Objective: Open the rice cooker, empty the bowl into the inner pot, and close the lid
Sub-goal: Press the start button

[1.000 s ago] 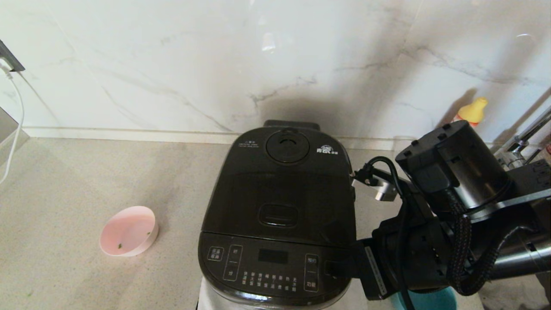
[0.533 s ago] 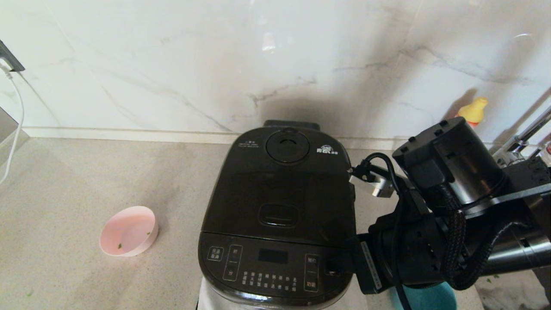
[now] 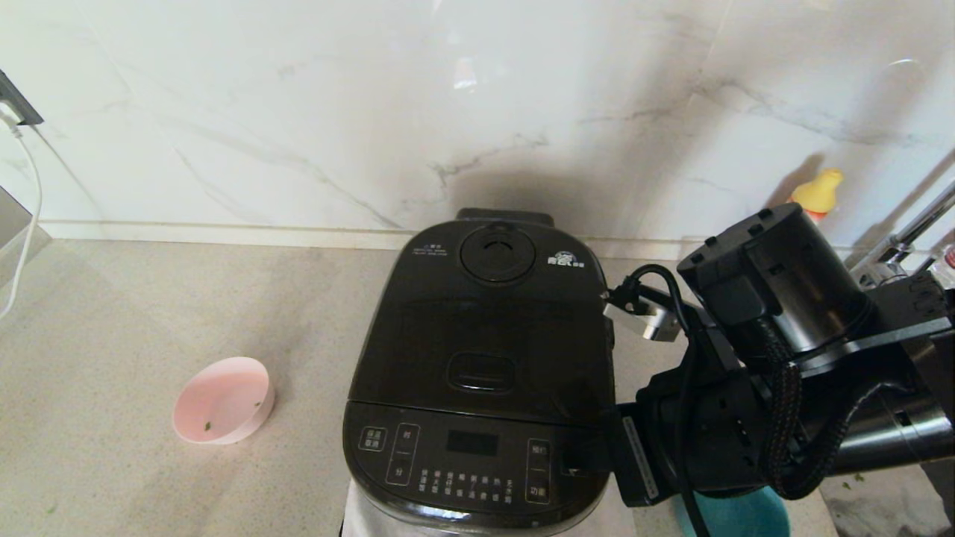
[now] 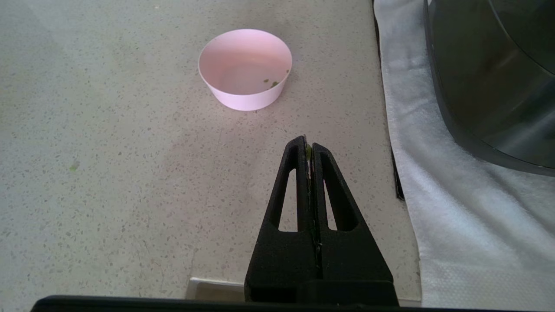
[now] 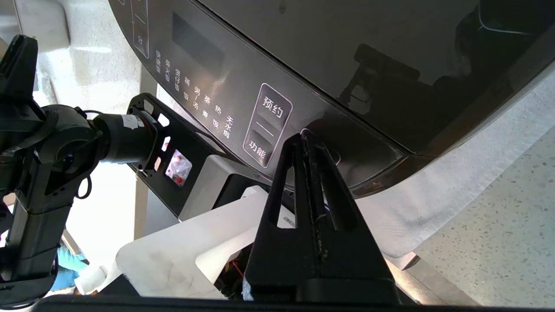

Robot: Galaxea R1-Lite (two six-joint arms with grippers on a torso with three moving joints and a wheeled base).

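Observation:
The black rice cooker (image 3: pixel 477 358) stands mid-counter with its lid (image 3: pixel 485 328) down, so the inner pot is hidden. My right gripper (image 5: pixel 305 136) is shut and empty, its tip against the control panel's near right corner beside the white-labelled buttons (image 5: pixel 269 125); in the head view it shows as a dark tip (image 3: pixel 578 466). A pink bowl (image 3: pixel 222 400) sits left of the cooker, holding only a few green bits. My left gripper (image 4: pixel 306 145) hangs shut over the bare counter, short of the pink bowl (image 4: pixel 245 69), with a tiny green scrap stuck between its tips.
A white cloth (image 4: pixel 455 216) lies under the cooker. A blue bowl (image 3: pixel 746 518) peeks out beneath my right arm. A yellow-capped bottle (image 3: pixel 817 190) and a faucet (image 3: pixel 910 239) stand at the back right. A white cable (image 3: pixel 22 224) hangs at the far left wall.
My right arm has edged slightly left toward the cooker's front corner. The lid, the pink bowl and the cooker have not moved.

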